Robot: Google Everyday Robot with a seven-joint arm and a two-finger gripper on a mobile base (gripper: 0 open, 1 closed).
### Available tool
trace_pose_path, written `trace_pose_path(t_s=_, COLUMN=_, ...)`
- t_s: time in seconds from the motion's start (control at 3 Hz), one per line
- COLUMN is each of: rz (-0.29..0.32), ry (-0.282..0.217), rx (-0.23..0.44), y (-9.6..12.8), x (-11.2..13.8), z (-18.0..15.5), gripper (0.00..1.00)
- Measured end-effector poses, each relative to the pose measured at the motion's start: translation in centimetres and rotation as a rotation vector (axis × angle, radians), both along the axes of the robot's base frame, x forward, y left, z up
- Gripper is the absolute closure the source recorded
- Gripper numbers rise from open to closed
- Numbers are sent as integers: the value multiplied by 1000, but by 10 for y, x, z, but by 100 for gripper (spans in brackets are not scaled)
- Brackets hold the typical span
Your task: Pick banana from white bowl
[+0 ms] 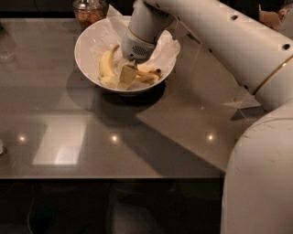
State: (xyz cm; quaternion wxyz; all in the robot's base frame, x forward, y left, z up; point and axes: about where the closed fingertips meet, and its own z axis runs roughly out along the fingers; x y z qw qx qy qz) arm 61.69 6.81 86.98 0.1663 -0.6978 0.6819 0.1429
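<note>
The hand is reaching down into the middle of the white bowl, low among the fruit; whether it is clenched or released, I cannot tell. The banana is lying inside the bowl's left half, just beside the hand on the camera's left. Its long axis is running from the bowl's far rim toward its near rim, curving slightly. A second yellow piece is lying in the bowl's right half, just beyond the hand. Crumpled paper is lining the bowl. The bowl is sitting on the tabletop, with a glass jar standing just behind it. The pick probably depends on the hand straddling the banana across that axis.
</note>
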Motion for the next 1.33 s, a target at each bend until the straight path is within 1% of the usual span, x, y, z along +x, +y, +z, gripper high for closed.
trace_pose_path(t_s=0.33, rz=-2, ry=3, rx=-2, y=0, x=0, z=-2, gripper=71)
trace_pose_path(t_s=0.67, rz=-1, ry=-1, rx=-3, y=1, x=0, z=1, gripper=94)
trace_pose_path(t_s=1.0, rz=5, ry=-32, rx=-7, y=4, x=-3, z=20, gripper=100)
trace_pose_path(t_s=1.33, rz=9, ry=-77, rx=-10, y=5, x=-7, z=44, gripper=100)
